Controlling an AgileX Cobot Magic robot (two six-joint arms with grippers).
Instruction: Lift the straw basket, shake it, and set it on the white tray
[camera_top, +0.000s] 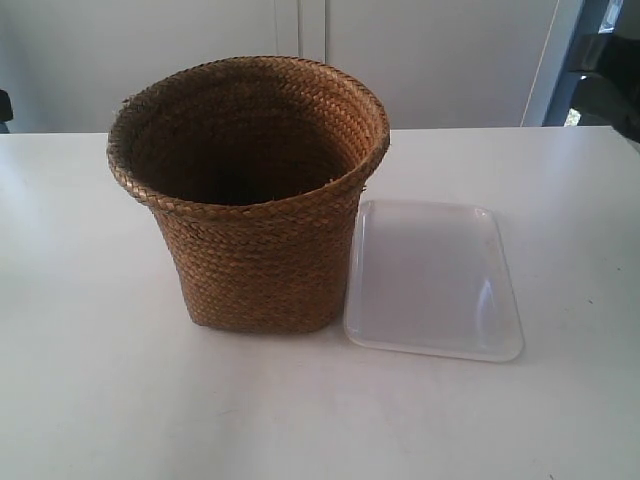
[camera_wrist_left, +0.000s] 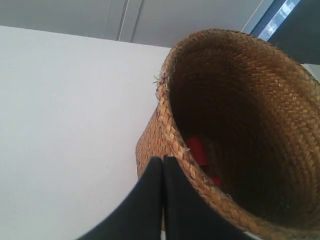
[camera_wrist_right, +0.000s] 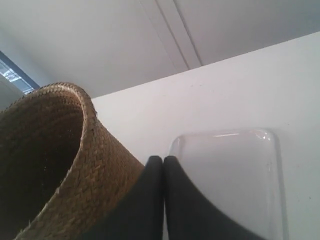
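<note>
The straw basket (camera_top: 250, 190) stands upright on the white table, its base beside the white tray (camera_top: 433, 278), which lies flat to its right in the exterior view. My right gripper shows in the exterior view. My left gripper (camera_wrist_left: 163, 159) is shut with nothing in it, its tips just outside the straw basket (camera_wrist_left: 240, 130) rim. Something red (camera_wrist_left: 196, 150) lies inside the basket, on its bottom. My right gripper (camera_wrist_right: 163, 158) is shut and empty, raised above the table to the right of the white tray (camera_wrist_right: 230, 175).
The white table (camera_top: 90, 380) spreads all round the basket and tray. A pale wall with a vertical seam (camera_top: 300, 30) stands behind it. My dark right gripper is at the exterior view's far right.
</note>
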